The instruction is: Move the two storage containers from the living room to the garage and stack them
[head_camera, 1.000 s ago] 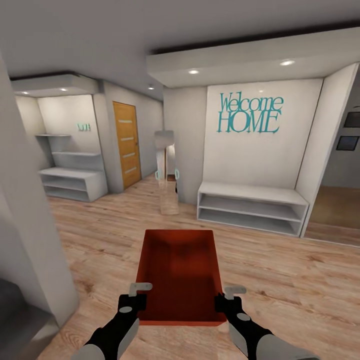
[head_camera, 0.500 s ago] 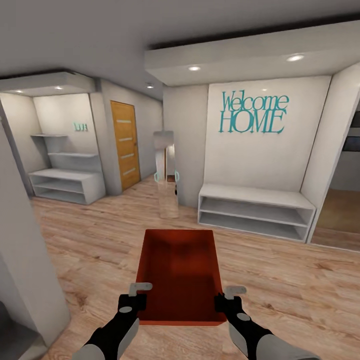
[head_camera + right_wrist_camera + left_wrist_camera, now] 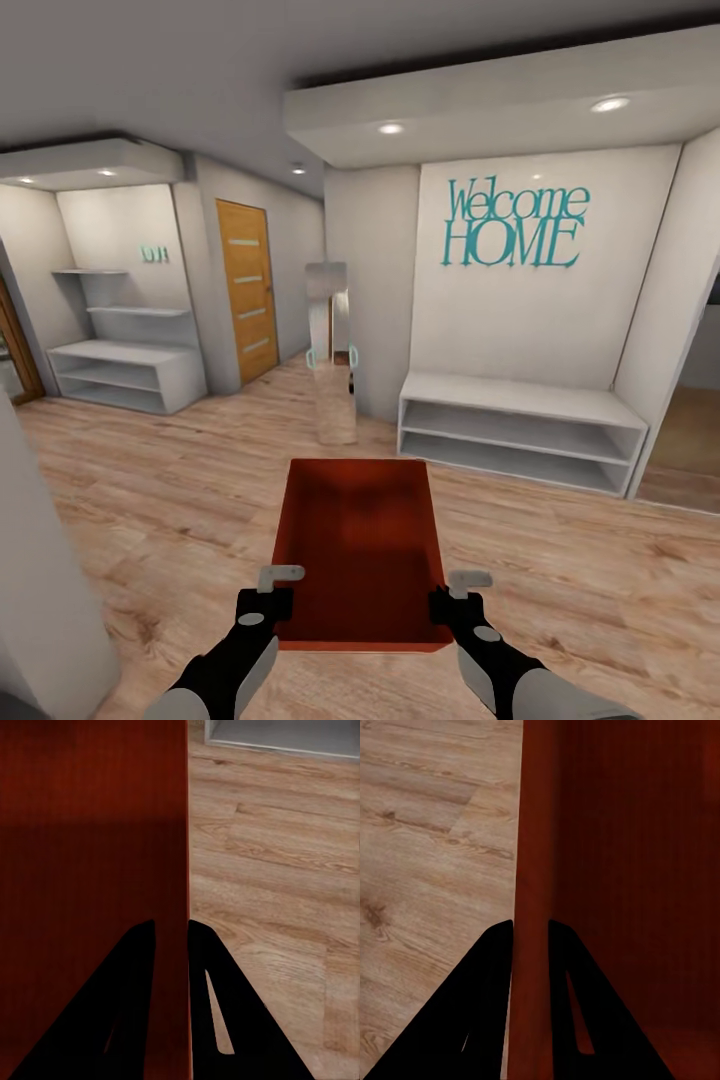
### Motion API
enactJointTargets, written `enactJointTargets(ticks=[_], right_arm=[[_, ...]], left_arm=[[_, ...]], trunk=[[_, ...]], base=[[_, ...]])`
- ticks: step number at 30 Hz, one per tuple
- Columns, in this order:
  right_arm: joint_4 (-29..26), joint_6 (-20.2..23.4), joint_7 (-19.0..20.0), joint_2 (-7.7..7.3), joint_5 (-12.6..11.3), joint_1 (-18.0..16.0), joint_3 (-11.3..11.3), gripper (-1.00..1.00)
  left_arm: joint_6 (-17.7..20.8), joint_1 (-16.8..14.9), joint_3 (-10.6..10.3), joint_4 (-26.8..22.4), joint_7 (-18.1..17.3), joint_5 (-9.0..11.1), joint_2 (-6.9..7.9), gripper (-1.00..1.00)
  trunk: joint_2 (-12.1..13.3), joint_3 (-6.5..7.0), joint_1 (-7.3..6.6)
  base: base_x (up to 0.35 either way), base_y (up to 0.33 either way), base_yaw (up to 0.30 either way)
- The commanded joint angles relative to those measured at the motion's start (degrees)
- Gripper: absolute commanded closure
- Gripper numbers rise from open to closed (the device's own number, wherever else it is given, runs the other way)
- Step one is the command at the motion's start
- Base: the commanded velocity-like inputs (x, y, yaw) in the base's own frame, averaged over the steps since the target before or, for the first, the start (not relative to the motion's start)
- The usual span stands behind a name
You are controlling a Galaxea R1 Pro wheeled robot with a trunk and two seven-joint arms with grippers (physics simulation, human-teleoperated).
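A: How many containers do you see?

B: One container (image 3: 360, 545). It is red-orange, open on top and empty. The robot holds it in front of itself, above the wood floor (image 3: 580, 560), and it does not touch the floor.

A: And how many grippers hold it?

B: Two. The left gripper (image 3: 272, 605) is on the left wall, near the corner closest to the robot. The right gripper (image 3: 446, 605) is on the right wall, at the matching place. In the left wrist view, the thin wall (image 3: 531, 870) goes between the two black fingers (image 3: 480, 1005), one finger outside and one inside the box. So the left gripper (image 3: 530, 937) is closed on the wall. The right wrist view shows the same: the right gripper (image 3: 172, 937) clamps the other wall (image 3: 186, 832), and the two fingers (image 3: 124, 1005) press it from both sides.

A: What is in the room around?

B: It is a hall with white walls. I count two low white shelf units: one shelf (image 3: 520, 430) under the teal "Welcome HOME" sign (image 3: 515, 225), and a second shelf (image 3: 125, 375) far at the left. There is one orange-brown door (image 3: 247, 290) between them, and one tall narrow mirror (image 3: 330, 350) beside a wall corner. In the ceiling I count five small round lights that are on.
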Motion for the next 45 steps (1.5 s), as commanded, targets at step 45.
enactJointTargets(ticks=[45], right_arm=[[-0.16, -0.26, 0.01, -0.02, -0.35, -0.05, -0.91, 1.00]], left_arm=[[0.41, -0.08, 0.20, 0.03, 0.74, 3.79, 0.14, 1.00]], trunk=[[-0.06, -0.09, 0.04]], base=[[0.320, 0.000, 0.106]])
